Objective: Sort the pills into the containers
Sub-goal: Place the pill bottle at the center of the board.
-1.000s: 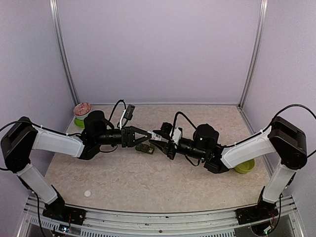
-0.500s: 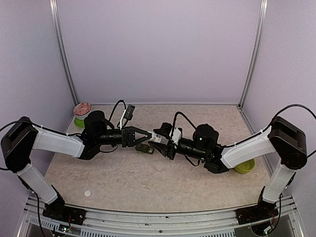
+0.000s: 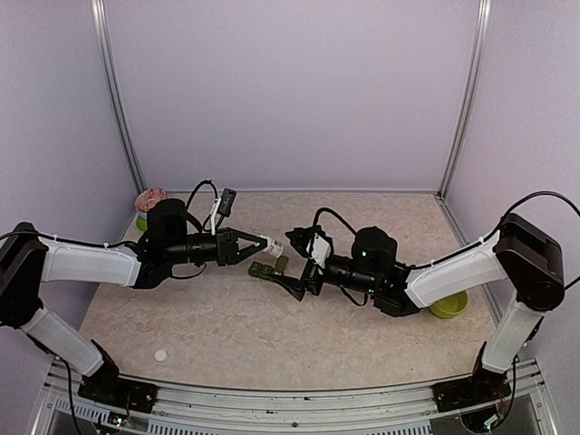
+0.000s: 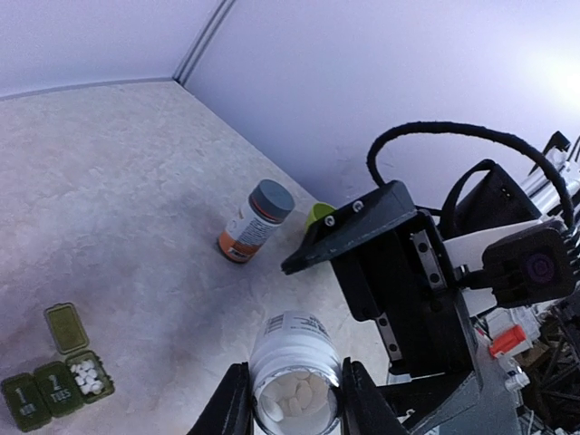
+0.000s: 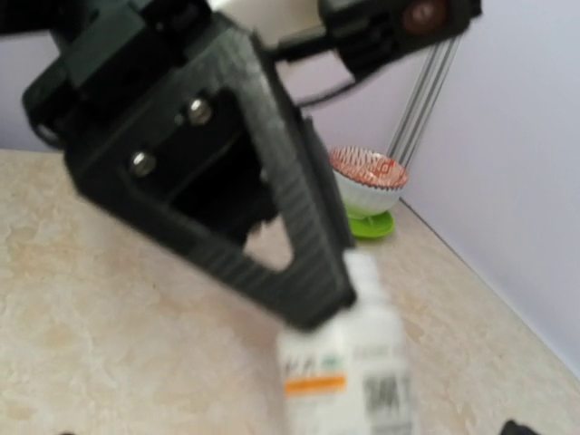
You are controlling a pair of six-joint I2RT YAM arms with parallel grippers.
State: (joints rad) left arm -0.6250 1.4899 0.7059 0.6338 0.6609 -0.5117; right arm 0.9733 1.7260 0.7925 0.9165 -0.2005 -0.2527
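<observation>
The containers (image 3: 265,270), a dark green strip of three lidded squares, lie on the counter (image 3: 227,317) low between the two tools. The left wrist view shows one end lid flipped open and white pills (image 4: 83,373) lying in that compartment. The left tool (image 3: 256,245), just beside the strip and raised above it, is clenched on an uncapped white pill bottle (image 3: 270,243) with tablets showing in its mouth. The right tool (image 3: 293,263), just beside the strip on the opposite side, is spread wide and grasps nothing. A second ago its fingers stood much narrower, close up at the bottle's end. They have since sprung apart, and the left tool has drawn the bottle back, away from the right tool.
</observation>
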